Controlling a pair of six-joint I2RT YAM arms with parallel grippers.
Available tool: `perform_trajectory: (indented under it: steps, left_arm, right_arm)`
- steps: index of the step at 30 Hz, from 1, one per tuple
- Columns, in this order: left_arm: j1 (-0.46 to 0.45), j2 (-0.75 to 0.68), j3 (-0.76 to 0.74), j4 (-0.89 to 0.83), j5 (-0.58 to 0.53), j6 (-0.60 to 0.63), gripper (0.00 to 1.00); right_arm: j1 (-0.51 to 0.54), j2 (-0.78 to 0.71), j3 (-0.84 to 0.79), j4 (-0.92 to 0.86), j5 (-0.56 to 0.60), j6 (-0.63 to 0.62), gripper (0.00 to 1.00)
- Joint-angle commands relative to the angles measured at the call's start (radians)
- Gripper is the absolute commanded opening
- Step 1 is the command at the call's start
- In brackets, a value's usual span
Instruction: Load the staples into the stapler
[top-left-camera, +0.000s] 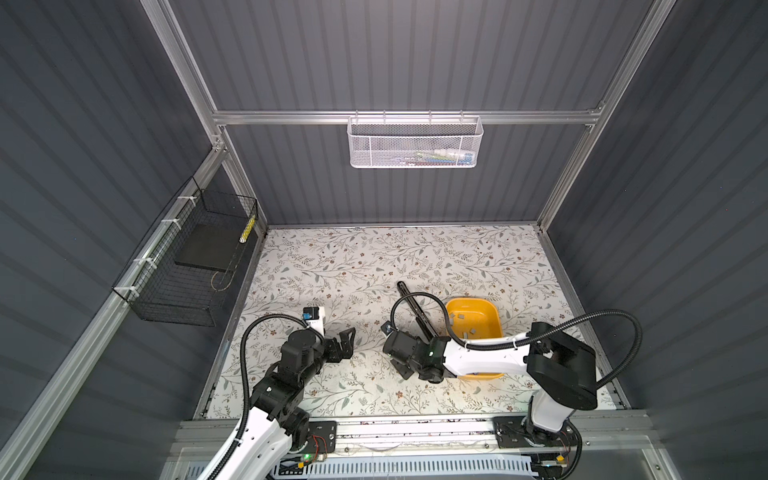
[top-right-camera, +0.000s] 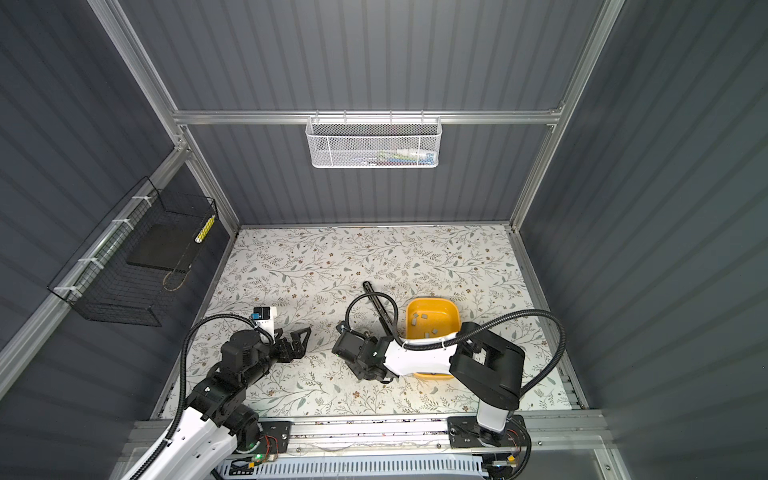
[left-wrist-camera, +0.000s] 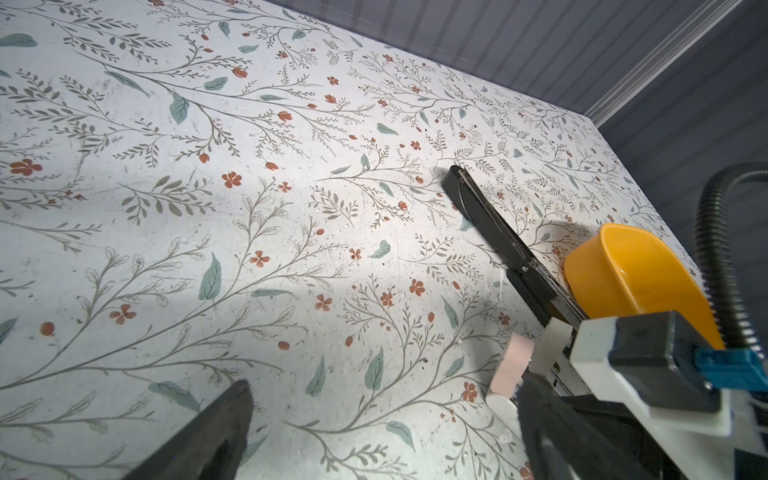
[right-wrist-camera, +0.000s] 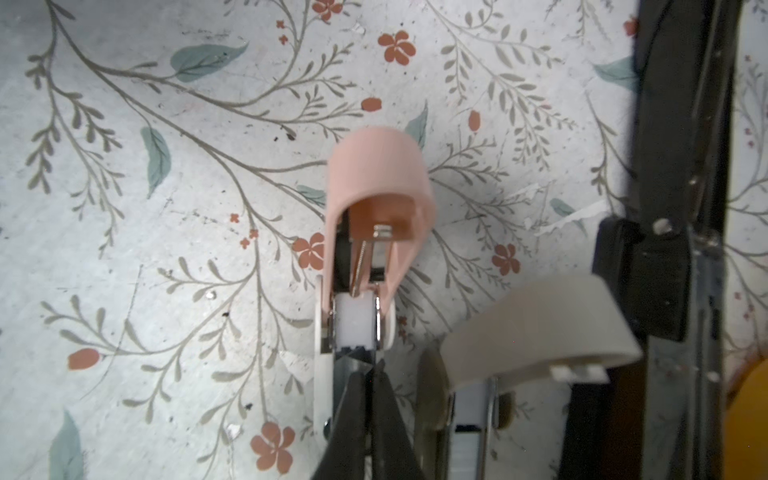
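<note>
While both top views show the staples (top-left-camera: 461, 316) lying loose in the yellow bowl (top-left-camera: 473, 299), partly under the right arm (top-left-camera: 482, 357), only the right wrist view shows the right jaws pinched shut. Their fingertips (right-wrist-camera: 353, 403) sit at the metal channel of the open pink stapler (right-wrist-camera: 378, 166); whether they grip anything is hidden. The left jaws gape wide over the table (left-wrist-camera: 291, 208), holding nothing, well apart from the bowl.

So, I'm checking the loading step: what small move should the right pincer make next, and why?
Probably lift the right pincer straight up. It is shut, with its tips at the pink stapler's open channel and the lid raised. I cannot tell whether the channel is loaded, and lifting clear would show it.
</note>
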Motion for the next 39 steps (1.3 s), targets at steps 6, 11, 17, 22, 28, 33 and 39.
perform_trajectory:
  steps: [6,11,17,22,28,33,39]
  left_arm:
    - [0.000,-0.003,0.009,0.005,-0.002,0.018,1.00]
    - [0.000,-0.009,0.007,0.003,0.000,0.019,1.00]
    - [0.000,-0.013,0.005,0.003,0.001,0.019,1.00]
    - [0.000,-0.011,0.005,0.003,0.000,0.019,1.00]
    - [0.000,0.024,0.021,0.003,0.005,0.019,1.00]
    - [0.000,0.113,0.053,0.027,-0.033,0.022,1.00]
    - [0.000,0.190,0.054,0.092,-0.142,0.060,1.00]
  right_arm:
    - [0.017,-0.089,0.021,-0.067,0.058,0.015,0.04]
    - [0.027,-0.108,0.034,-0.093,0.068,0.029,0.03]
    - [0.028,-0.133,0.012,-0.112,0.084,0.072,0.03]
    - [0.019,-0.216,-0.020,-0.164,0.170,0.102,0.03]
    - [-0.128,-0.382,-0.067,-0.350,0.261,0.245,0.03]
    - [-0.383,-0.538,-0.194,-0.369,0.123,0.322,0.03]
    - [-0.579,-0.585,-0.283,-0.323,-0.007,0.335,0.07]
